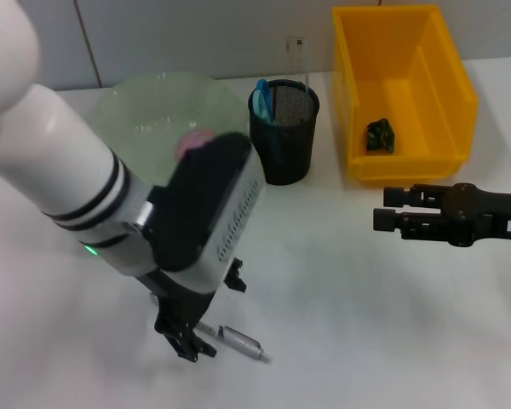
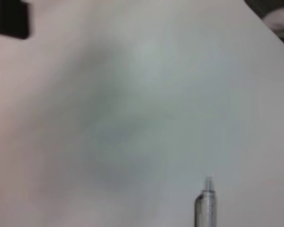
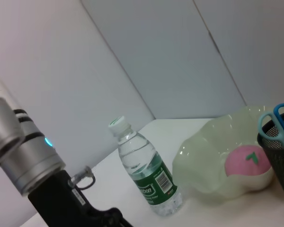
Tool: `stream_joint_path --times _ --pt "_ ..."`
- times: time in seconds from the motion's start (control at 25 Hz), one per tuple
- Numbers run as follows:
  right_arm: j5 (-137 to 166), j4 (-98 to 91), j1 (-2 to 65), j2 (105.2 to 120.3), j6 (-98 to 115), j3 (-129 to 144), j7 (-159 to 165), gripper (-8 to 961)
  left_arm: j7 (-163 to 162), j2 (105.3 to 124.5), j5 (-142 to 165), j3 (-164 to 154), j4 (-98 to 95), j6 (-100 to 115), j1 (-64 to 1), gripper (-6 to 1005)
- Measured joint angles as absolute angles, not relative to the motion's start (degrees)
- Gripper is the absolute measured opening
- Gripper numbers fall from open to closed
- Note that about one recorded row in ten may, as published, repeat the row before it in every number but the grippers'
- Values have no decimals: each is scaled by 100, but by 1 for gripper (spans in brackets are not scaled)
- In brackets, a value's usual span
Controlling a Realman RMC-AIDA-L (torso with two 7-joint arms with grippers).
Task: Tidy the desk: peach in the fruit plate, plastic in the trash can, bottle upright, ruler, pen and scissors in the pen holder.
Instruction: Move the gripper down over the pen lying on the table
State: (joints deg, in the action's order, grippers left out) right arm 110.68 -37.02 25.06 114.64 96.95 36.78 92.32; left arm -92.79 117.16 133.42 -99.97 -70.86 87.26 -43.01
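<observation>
My left gripper (image 1: 186, 341) is low over the table's front, right at one end of the silver pen (image 1: 243, 343), whose tip also shows in the left wrist view as the pen (image 2: 206, 204). The pink peach (image 1: 194, 141) lies in the pale green fruit plate (image 1: 145, 106). Blue scissors (image 1: 261, 98) and a clear ruler (image 1: 300, 55) stand in the black mesh pen holder (image 1: 283, 136). A dark plastic scrap (image 1: 380, 135) lies in the yellow trash can (image 1: 447, 94). The bottle (image 3: 146, 170) stands upright beside the fruit plate (image 3: 203, 161). My right gripper (image 1: 385, 208) hovers open at the right.
My bulky left arm (image 1: 85, 170) hides the bottle and part of the plate in the head view. The peach (image 3: 248, 161), scissors (image 3: 279, 123) and pen holder (image 3: 281, 161) show in the right wrist view. White table surface (image 1: 341, 307) lies between the two grippers.
</observation>
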Motion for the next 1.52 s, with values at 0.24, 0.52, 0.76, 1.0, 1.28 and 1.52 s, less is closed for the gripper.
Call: stream_joint_path --times 0.24,0.52,0.76,1.0,1.28,1.52 --pt "11155 -3701 2514 11461 9677 3673 9297 715 -9280 11782 13602 -10310 -6831 8686 -4588 860" --pt "11221 -3700 2521 11460 9647 3671 9304 714 -9280 11786 13776 -10471 -6582 8572 -4746 859" --pt "11227 -3700 2547 11461 9587 3665 9336 715 -9276 11793 13835 -10584 -6452 8563 -4868 859" --pt "11229 -3700 2558 11461 9582 3664 9343 715 -9232 11796 13843 -10651 -6384 8539 -4911 786" --pt "11229 -3700 2561 11461 9578 3665 9343 714 -9225 11794 13871 -10766 -6275 8423 -4973 622" --pt "11229 -3700 2566 11462 9578 3665 9342 715 -9221 11794 13909 -10828 -6255 8408 -4991 566"
